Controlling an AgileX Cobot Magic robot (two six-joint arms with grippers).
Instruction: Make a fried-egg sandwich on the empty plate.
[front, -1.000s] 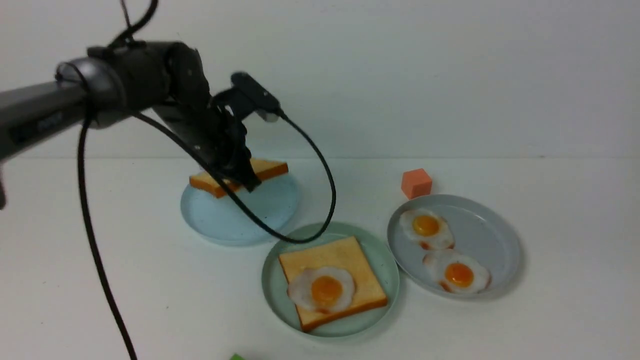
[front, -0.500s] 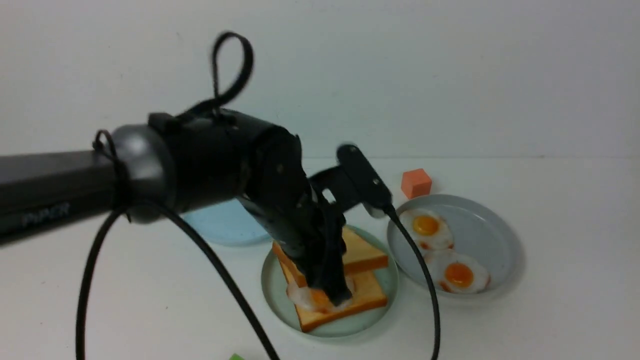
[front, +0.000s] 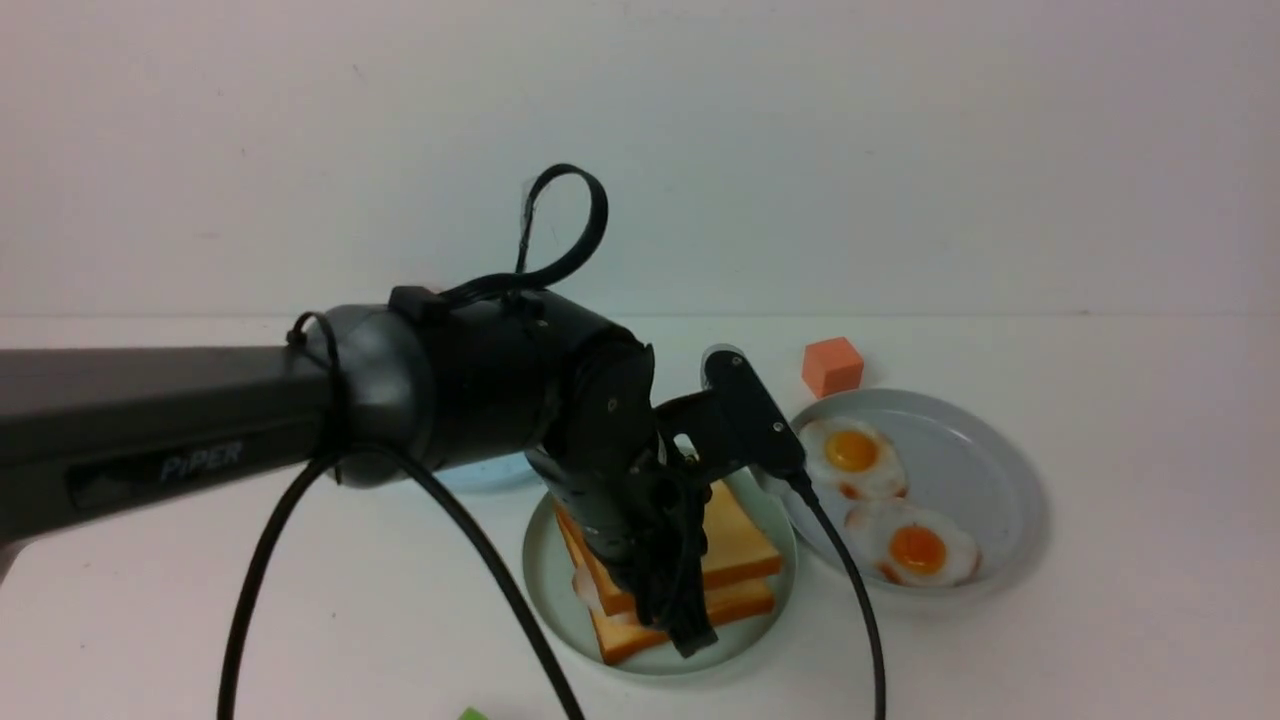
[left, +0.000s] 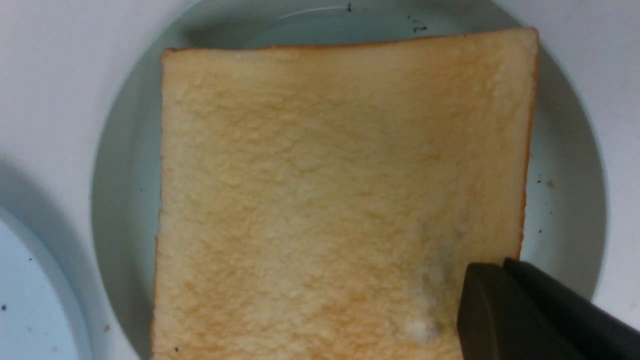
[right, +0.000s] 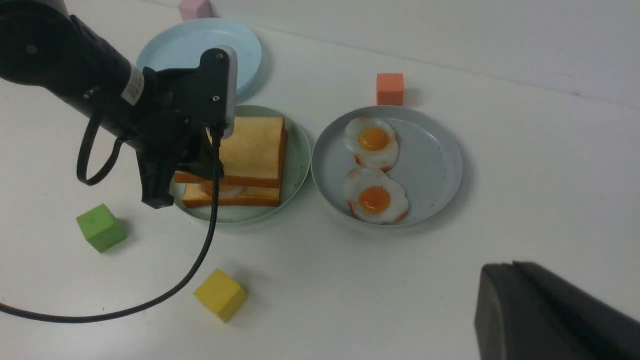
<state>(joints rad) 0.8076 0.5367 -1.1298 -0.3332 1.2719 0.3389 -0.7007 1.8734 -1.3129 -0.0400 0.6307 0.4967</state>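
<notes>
On white table (front: 1100, 660), front centre: round pale mint-green speckled plate (front: 545, 585). Stacked on it, square golden brown-crusted lower toast slice (front: 745, 600) and matching upper toast slice (front: 740, 545), slightly askew. Sandwiched between, white toy fried egg (right: 225, 190), only its edge showing. Black left gripper (front: 690, 632) pinched tight on the upper toast slice's near edge. Black right gripper (right: 530, 310) closed, well apart.

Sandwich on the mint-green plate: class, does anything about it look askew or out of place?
Yes. The top toast slice is offset toward the far side of the bottom slice, not square on it, and the fried egg pokes out of the gap at one side. The left gripper grips the top slice's corner.
</notes>
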